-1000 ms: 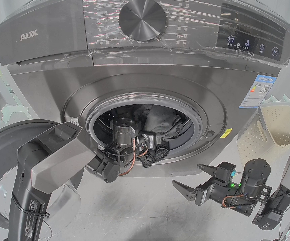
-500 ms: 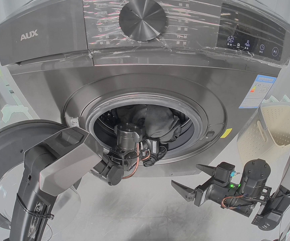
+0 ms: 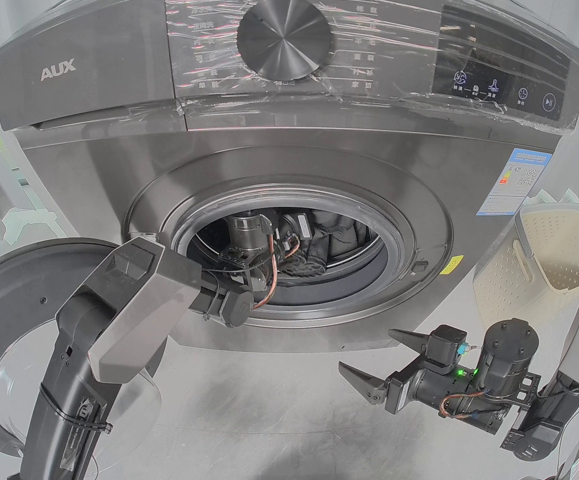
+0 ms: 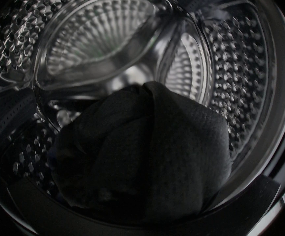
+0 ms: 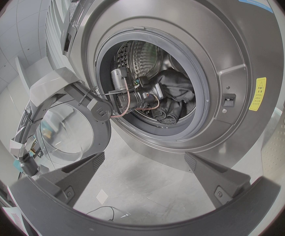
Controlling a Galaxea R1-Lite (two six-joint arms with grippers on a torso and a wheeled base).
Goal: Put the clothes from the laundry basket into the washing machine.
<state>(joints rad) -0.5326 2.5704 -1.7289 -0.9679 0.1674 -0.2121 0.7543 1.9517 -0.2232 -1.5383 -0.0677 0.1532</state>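
Clothes (image 3: 335,233): one dark bundle, inside the drum (image 4: 241,66) of the washing machine (image 3: 303,148), close behind the opening. Near to far:
- Right gripper (image 3: 367,350): hovers over the floor in front of the machine, jaws spread wide.
- One round door (image 3: 9,341), swung open on the left.
- Left arm goes in through the opening. Left gripper (image 3: 299,227) is in the drum, right against the bundle. Cloth covers its tip, so can't tell if it's gripping.
- One cream laundry basket (image 3: 556,248), tilted, just beside the machine on the right, well apart from both grippers.
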